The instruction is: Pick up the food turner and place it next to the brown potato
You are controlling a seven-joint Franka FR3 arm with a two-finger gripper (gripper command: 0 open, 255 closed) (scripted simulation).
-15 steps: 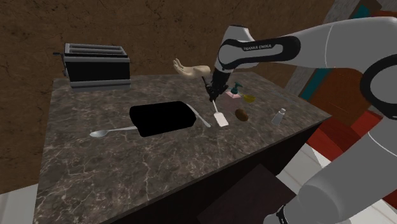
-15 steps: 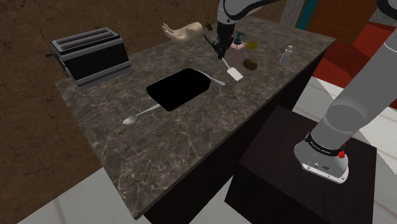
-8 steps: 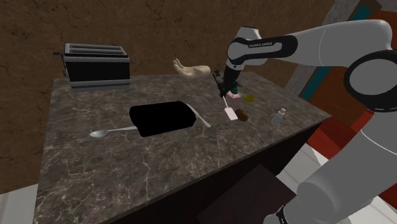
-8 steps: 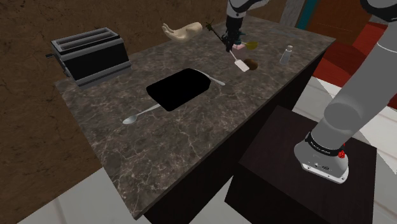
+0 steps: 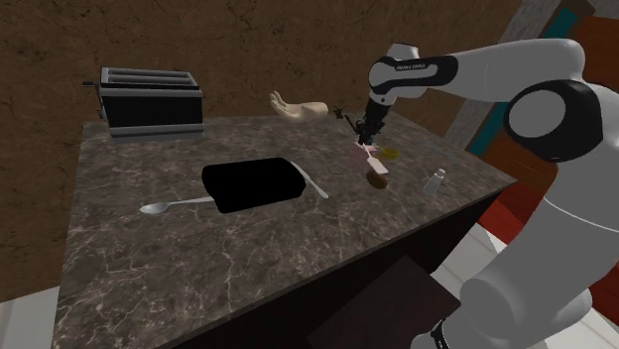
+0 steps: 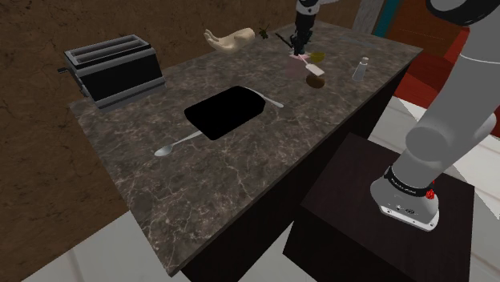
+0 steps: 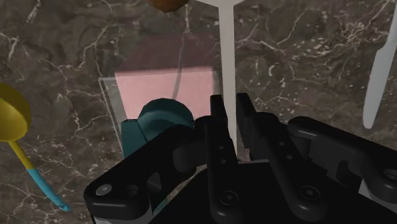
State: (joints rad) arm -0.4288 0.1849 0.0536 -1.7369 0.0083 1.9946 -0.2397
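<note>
Wrist view: tool (image 7: pixel 230 107) grips slim, flat wht turner (image 7: pixel 226 51).

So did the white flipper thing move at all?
Yes. The food turner, clasped in the gripper, has travelled toward the shoulder view's right, away from the black rectangle. It now hangs just above the brown potato.

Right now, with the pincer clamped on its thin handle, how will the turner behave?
Likely stiff: the turner runs straight from the pincer. Probably light, being slim. Gripped far from its blade, it may pivot if bumped.
</note>
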